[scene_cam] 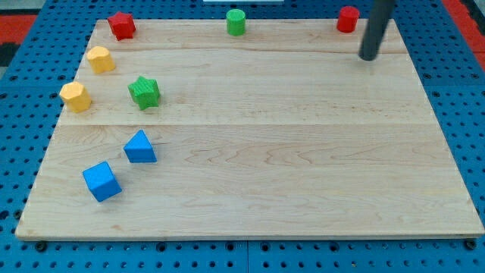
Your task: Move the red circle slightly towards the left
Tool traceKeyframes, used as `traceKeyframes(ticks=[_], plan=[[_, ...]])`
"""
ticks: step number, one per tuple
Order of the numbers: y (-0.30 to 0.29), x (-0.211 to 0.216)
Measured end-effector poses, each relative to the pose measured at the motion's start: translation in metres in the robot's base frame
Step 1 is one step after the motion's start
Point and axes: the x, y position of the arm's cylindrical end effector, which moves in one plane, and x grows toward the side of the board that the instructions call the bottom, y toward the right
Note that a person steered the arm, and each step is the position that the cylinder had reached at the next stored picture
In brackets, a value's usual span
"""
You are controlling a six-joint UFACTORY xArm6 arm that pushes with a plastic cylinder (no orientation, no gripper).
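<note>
The red circle (348, 19) is a small red cylinder standing at the top edge of the wooden board (250, 152), towards the view's right. My tip (368, 57) is the lower end of a dark rod that comes down from the view's top right. It sits just right of and below the red circle, a short gap apart from it, not touching.
A green cylinder (236, 22) stands at the top middle and a red star (121, 25) at the top left. Two yellow blocks (100, 59) (75, 96), a green star (144, 92), a blue triangle (140, 147) and a blue cube (101, 181) sit on the left side.
</note>
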Motion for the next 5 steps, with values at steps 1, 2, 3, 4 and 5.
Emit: traceKeyframes(ticks=[1,2,3,4,5], plan=[[0.08,-0.02],[0.103,-0.042],[0.084,-0.107],[0.084,-0.107],[0.077,-0.11]])
